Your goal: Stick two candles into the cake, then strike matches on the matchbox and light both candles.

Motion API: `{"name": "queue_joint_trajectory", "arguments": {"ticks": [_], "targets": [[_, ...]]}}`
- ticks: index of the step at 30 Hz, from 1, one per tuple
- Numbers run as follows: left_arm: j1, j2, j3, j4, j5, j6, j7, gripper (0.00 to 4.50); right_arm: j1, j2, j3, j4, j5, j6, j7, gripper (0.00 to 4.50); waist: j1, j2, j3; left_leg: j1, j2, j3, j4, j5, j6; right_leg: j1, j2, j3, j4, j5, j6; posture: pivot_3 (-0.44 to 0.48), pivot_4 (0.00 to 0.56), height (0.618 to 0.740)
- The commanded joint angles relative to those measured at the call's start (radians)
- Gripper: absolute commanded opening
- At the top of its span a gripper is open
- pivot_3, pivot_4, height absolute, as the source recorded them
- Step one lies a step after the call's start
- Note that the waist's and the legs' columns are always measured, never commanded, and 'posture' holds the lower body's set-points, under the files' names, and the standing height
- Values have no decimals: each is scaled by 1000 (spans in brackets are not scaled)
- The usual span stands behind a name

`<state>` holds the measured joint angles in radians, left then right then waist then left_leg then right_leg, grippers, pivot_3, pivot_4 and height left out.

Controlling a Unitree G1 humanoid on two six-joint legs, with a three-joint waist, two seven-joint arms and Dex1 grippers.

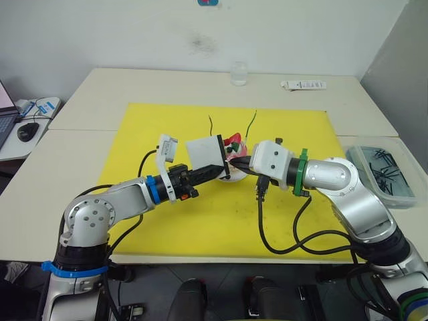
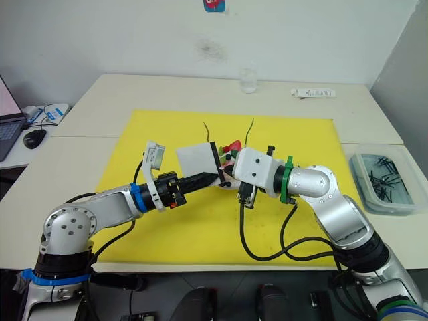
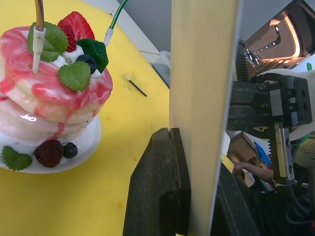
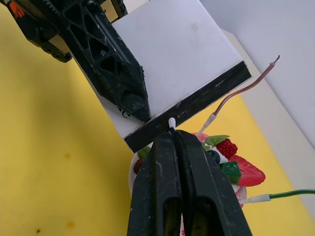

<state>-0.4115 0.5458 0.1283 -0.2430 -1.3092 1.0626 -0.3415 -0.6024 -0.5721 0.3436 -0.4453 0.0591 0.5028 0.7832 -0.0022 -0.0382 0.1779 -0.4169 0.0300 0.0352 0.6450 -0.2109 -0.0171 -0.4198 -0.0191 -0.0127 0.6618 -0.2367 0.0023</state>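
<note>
My left gripper is shut on the white matchbox and holds it raised just in front of the cake, with the black striking strip on its cake-side edge. My right gripper is shut on a match; the match's white tip touches the strip. Behind both grippers the pink cake stands on its white plate. Two thin wavy candles rise from its top. Another dark match lies on the mat to the right of the cake.
A yellow mat covers the table's middle. At the far edge stand a clear glass and a flat white strip. A clear box of dark pieces sits at the right, a mouse at the left.
</note>
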Motion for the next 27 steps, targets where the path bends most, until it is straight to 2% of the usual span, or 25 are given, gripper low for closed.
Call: {"name": "queue_joint_trajectory", "arguments": {"ticks": [1,2,4,6,9,11,13,16,21,27], "targets": [[-10,-3,25,-29,-11,-6,-22,0,-24,10,10,0,-22,-33,5,43,0,0,0,0,0,0,0,0,0,0,0,0,0,0,0,0,150,740],[-14,-3,24,-30,-3,-11,-27,0,-24,4,20,-2,-23,-40,21,43,0,0,0,0,0,0,0,0,0,0,0,0,0,0,0,0,150,740],[-57,11,21,-30,63,-55,-54,0,-4,-79,70,-22,-48,-97,122,43,0,0,0,0,0,0,0,0,0,0,0,0,0,0,0,0,150,740],[-211,4,66,27,50,-79,-17,0,31,-212,80,-24,-74,-207,240,43,16,-2,3,0,-1,0,0,0,0,0,1,-1,-1,0,0,0,150,740],[-470,30,140,118,-52,-51,23,0,4,-334,-47,23,-21,-249,310,43,25,-8,8,-6,-1,-3,3,1,1,-1,1,-5,-1,0,1,0,150,740],[-516,48,156,128,-77,-20,23,0,-26,-358,-101,60,-1,-247,313,43,13,-7,8,-7,-1,-1,4,1,2,-1,1,-3,-3,3,5,0,150,740],[-468,58,152,94,-91,8,20,0,-53,-352,-144,90,10,-229,295,43,-4,-1,4,0,-4,6,0,1,2,3,-2,2,-6,3,6,0,150,740],[-347,58,125,30,-68,18,8,0,-67,-307,-181,100,20,-191,248,43,-10,0,3,7,0,6,-2,0,3,10,-3,3,-12,2,7,0,150,740],[-187,-4,79,-49,-50,4,51,0,-76,-224,-216,63,32,-133,177,43,0,-1,5,-4,3,0,-1,1,1,-1,0,0,-3,0,4,0,150,740],[-98,-70,28,-81,0,-12,84,0,-69,-195,-188,18,22,-110,152,43,3,-1,4,-3,-1,1,1,1,1,0,-3,1,-2,0,4,0,150,740]]}}
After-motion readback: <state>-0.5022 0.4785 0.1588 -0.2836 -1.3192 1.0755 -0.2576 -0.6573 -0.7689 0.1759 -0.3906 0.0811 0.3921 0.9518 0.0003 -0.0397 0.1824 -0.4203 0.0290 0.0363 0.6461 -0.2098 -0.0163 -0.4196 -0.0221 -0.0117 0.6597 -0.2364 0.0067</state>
